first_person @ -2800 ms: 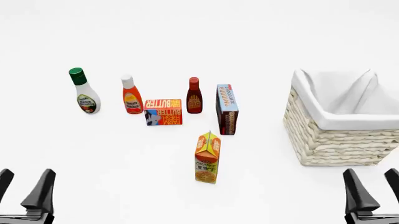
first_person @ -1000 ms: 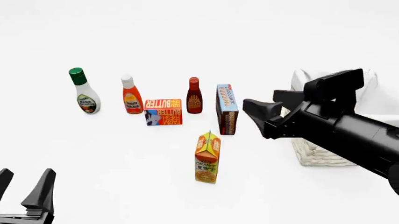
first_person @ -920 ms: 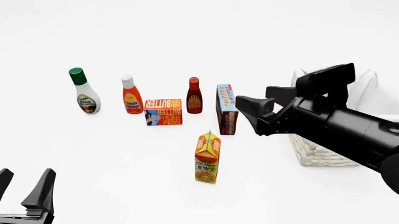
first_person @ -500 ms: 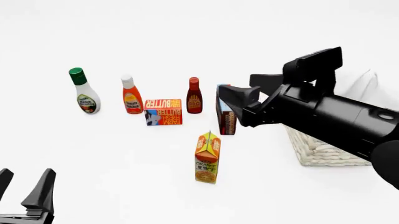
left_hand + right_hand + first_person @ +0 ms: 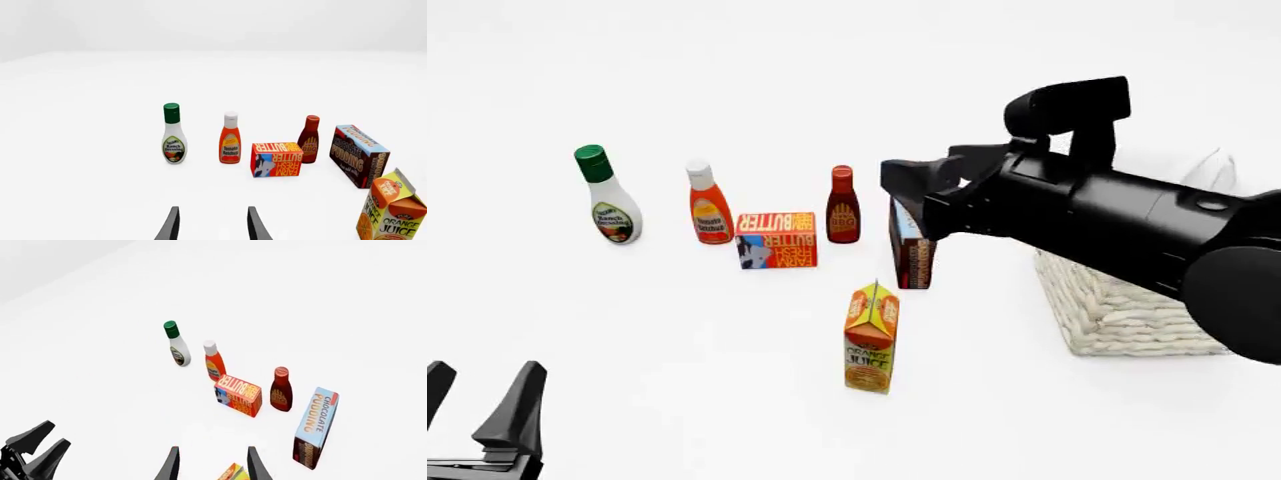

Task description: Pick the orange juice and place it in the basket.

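The orange juice [image 5: 872,338] is a gable-top carton standing upright in the middle of the table; it also shows in the left wrist view [image 5: 393,212]. Only the top of the orange juice [image 5: 233,473] peeks between the fingers in the right wrist view. My right gripper [image 5: 916,196] hangs open and empty, high above the table, behind and slightly right of the carton. The right arm covers much of the basket [image 5: 1121,315] at the right. My left gripper [image 5: 478,398] rests open at the near left corner, far from the carton.
Behind the carton stand a green-capped ranch bottle [image 5: 605,197], a ketchup bottle [image 5: 709,205], a butter box [image 5: 777,240], a dark sauce bottle [image 5: 842,206] and a chocolate pudding box [image 5: 913,262], its top hidden by my right gripper.
My right arm has swung in from the right, rising and moving left from in front of the basket to over the pudding box. The left arm and all groceries are unmoved.
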